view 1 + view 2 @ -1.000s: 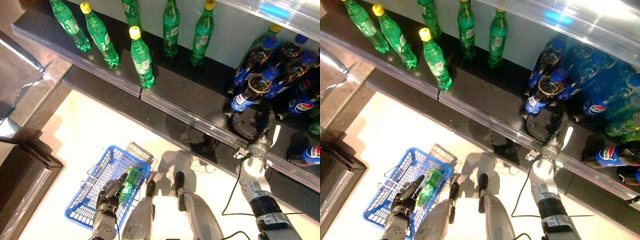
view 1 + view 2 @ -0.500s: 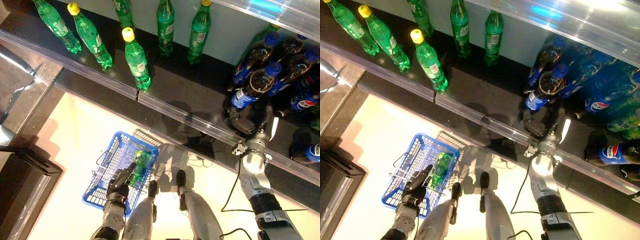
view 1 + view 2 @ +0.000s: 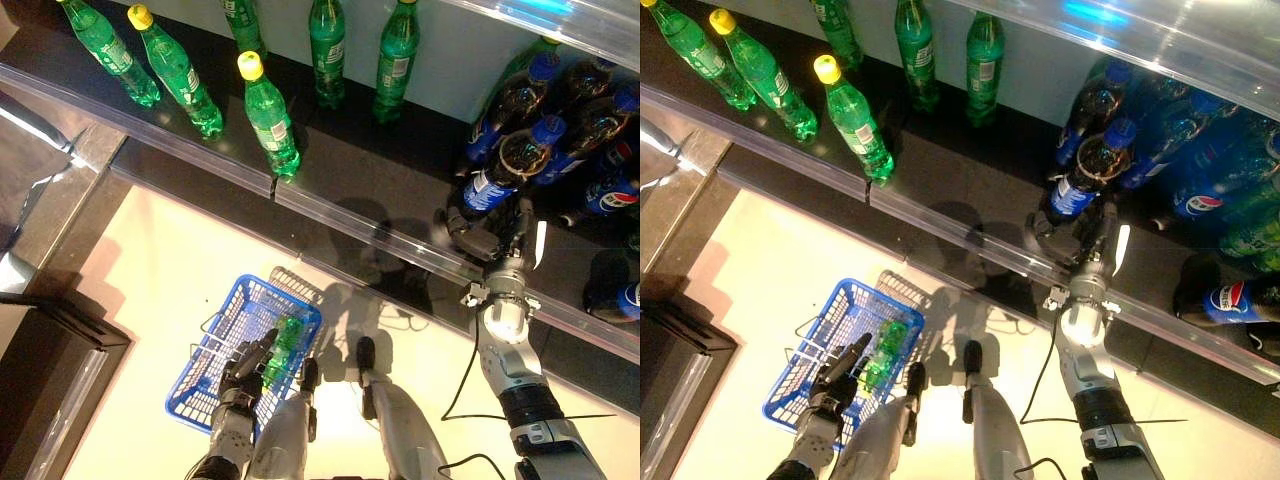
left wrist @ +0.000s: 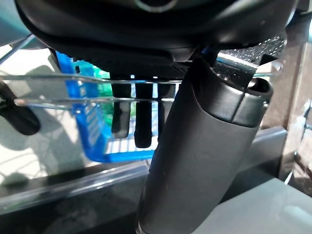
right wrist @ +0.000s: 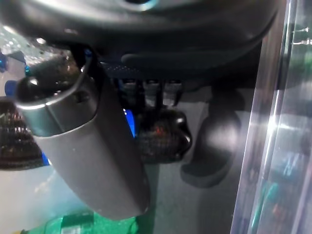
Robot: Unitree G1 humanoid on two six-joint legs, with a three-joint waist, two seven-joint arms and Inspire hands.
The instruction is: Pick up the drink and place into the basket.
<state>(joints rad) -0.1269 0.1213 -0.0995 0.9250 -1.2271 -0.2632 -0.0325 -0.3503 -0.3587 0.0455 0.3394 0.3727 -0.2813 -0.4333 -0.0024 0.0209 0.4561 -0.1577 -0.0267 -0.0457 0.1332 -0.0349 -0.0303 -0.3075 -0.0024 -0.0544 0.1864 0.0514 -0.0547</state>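
Your right hand [image 3: 497, 245] was on the shelf [image 3: 380, 185], fingers wide by a cola bottle [image 3: 505, 170], not gripping; left hand [image 3: 243, 366] curled on the basket [image 3: 205, 375] handle, lower left.

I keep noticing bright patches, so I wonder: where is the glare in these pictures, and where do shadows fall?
Left eye view: strong glare on the upper shelf at the top right; dark shadows fall on the pale floor right beside the basket. Right eye view: the same glare, again at the top right. Right wrist view: a bright streak runs down the clear rail.
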